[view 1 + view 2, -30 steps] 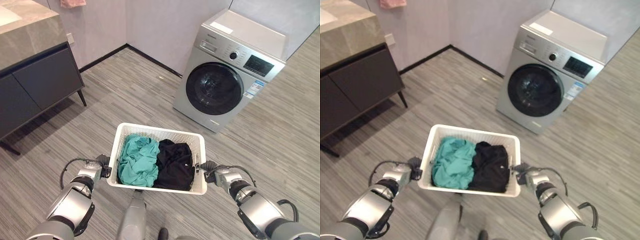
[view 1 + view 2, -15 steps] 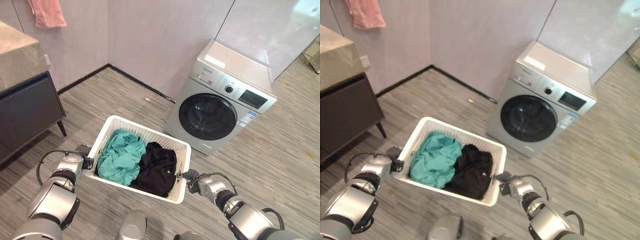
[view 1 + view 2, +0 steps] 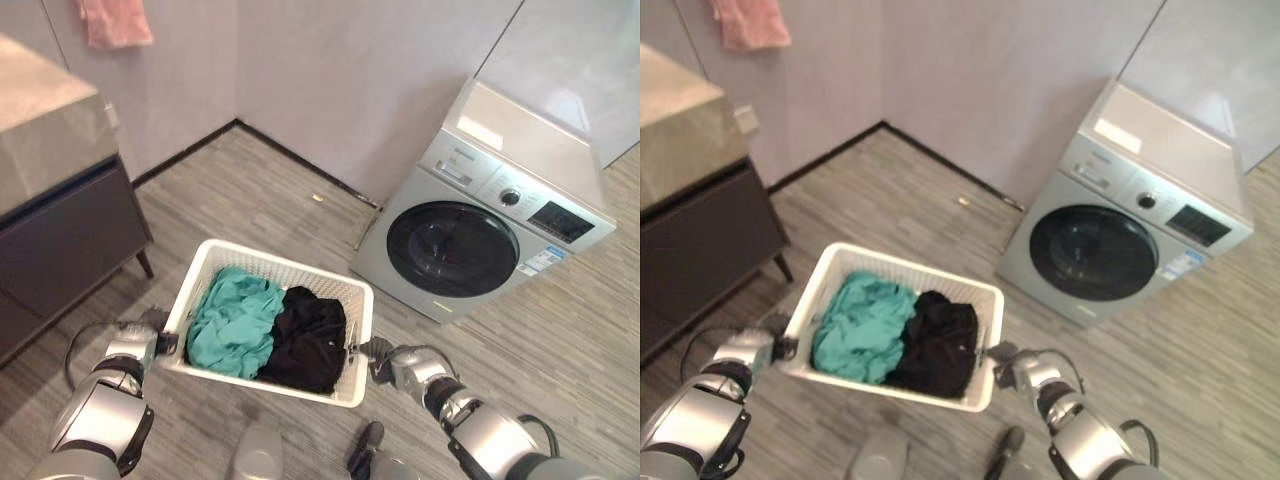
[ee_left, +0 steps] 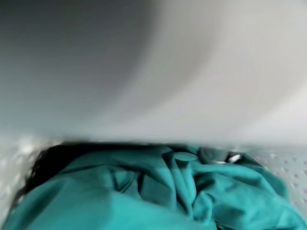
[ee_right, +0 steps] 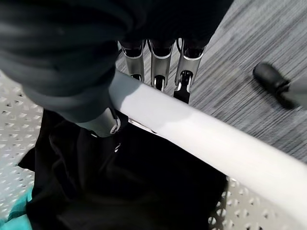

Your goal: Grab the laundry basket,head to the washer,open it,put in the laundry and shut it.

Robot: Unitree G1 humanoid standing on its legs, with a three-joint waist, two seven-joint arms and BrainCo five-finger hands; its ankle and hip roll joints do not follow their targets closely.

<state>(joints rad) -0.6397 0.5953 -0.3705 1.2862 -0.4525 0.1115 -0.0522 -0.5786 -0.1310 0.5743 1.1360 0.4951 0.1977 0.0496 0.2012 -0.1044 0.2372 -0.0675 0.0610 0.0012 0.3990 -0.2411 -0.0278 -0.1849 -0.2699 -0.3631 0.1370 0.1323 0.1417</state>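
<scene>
Basket (image 3: 355, 300) is carried at lower centre of the frame, our right hand (image 5: 158, 72) clamped round its rim; our left hand grips it too. Washer (image 3: 480, 225), upper right, is near, door unopened; loading and shutting remain.

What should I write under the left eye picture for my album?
Both hands carry the white laundry basket of clothes toward the shut washer.
</scene>
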